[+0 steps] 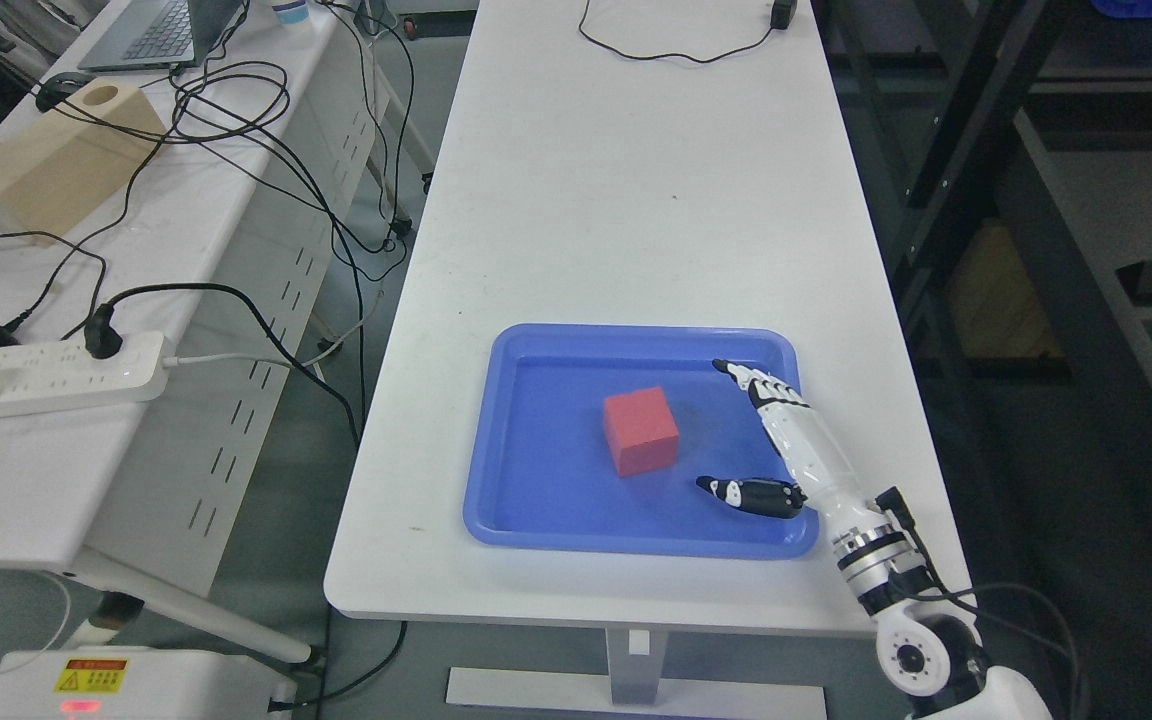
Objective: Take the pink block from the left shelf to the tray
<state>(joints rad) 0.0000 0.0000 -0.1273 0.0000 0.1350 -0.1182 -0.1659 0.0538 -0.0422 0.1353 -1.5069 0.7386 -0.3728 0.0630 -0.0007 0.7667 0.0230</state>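
Pink block [641, 430] rests in blue tray [536, 520] on tabletop [636, 200]; right hand [791, 440] beside it, fingers [751, 382] spread, holding nothing.

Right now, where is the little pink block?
In the head view the pink block sits in the middle of the blue tray on the white table, just left of the right hand, which is open and not touching it.

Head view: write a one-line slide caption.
Pink block sits in the blue tray on the white table, right robot hand open beside it.
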